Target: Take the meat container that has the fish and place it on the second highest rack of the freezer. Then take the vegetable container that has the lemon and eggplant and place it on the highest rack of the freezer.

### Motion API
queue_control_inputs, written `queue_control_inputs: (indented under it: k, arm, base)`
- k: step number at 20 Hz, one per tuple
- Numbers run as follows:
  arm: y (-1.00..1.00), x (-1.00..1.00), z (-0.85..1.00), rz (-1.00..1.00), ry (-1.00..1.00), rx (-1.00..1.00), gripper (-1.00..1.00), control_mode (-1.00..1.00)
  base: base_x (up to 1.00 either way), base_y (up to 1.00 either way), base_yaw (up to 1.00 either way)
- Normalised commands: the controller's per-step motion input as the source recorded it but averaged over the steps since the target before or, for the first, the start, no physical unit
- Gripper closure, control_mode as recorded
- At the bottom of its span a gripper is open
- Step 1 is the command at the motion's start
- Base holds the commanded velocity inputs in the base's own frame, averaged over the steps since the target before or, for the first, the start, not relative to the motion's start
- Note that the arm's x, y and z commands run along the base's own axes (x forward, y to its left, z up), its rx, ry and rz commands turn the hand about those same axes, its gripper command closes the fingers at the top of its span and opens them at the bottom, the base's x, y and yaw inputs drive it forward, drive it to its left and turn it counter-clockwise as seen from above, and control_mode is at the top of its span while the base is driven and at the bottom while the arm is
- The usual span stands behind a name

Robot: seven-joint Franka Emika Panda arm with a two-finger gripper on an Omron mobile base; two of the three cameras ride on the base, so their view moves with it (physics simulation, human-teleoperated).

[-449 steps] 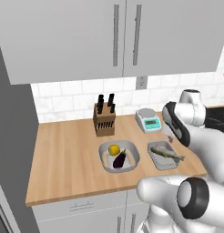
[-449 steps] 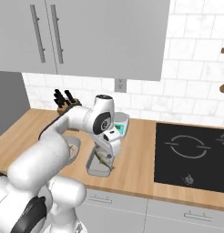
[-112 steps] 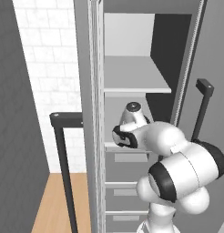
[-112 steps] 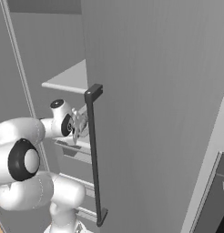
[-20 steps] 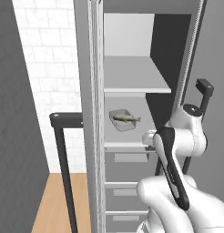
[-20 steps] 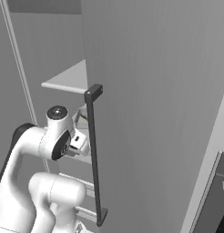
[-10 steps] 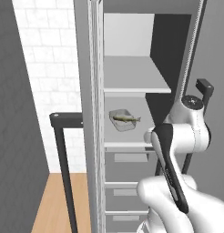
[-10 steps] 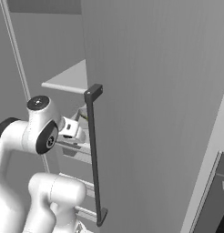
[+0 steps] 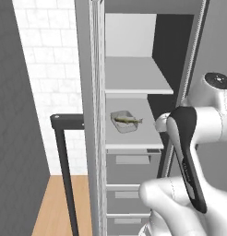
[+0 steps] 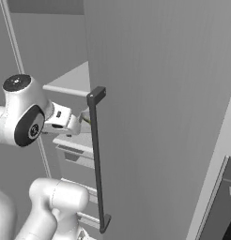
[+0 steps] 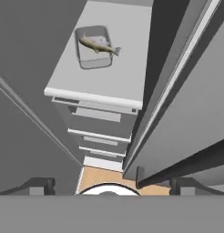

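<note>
The meat container with the fish point(image 9: 126, 121) rests on the second highest rack point(image 9: 138, 138) of the open freezer; in the hand view this container point(image 11: 93, 46) lies far off, at the back left of its rack point(image 11: 118, 77). My gripper point(image 11: 113, 185) is drawn back out of the freezer, well apart from the container, with its fingertips point(image 11: 38, 185) spread wide and nothing between them. From the right base view the gripper point(image 10: 83, 118) sits just left of the door handle. The vegetable container is out of view.
The highest rack point(image 9: 134, 76) is bare. Grey drawers point(image 9: 129, 159) stack below the second rack. The open freezer door point(image 10: 159, 117) with its dark vertical handle point(image 10: 96, 159) stands close on my right. Another dark handle point(image 9: 64, 152) and wooden floor point(image 9: 55, 203) lie left.
My arm has pulled back from the rack and its elbow has risen. The fish container has stayed put on the second highest rack.
</note>
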Motion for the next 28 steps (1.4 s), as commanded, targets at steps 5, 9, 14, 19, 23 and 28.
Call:
queue_control_inputs:
  k: [5, 9, 14, 19, 23, 28]
  arm:
    - [0.00, -0.41, 0.31, -0.07, 0.00, 0.00, -1.00, -1.00]
    - [-0.01, -0.44, 0.01, 0.00, -0.04, 0.00, -1.00, -1.00]
    - [0.00, 0.00, 0.00, 0.00, 0.00, 0.00, -1.00, 1.00]
    - [0.00, 0.00, 0.00, 0.00, 0.00, 0.00, -1.00, 1.00]
    - [0.00, 0.00, 0.00, 0.00, 0.00, 0.00, -1.00, 1.00]
    - [0.00, 0.00, 0.00, 0.00, 0.00, 0.00, -1.00, 1.00]
  base:
    - [0.00, 0.00, 0.00]
    - [0.00, 0.00, 0.00]
    - [-0.85, -0.53, 0.00]
    - [-0.69, -1.00, -0.22]
    - [0.01, -1.00, -0.51]
    - [0.36, -1.00, -0.39]
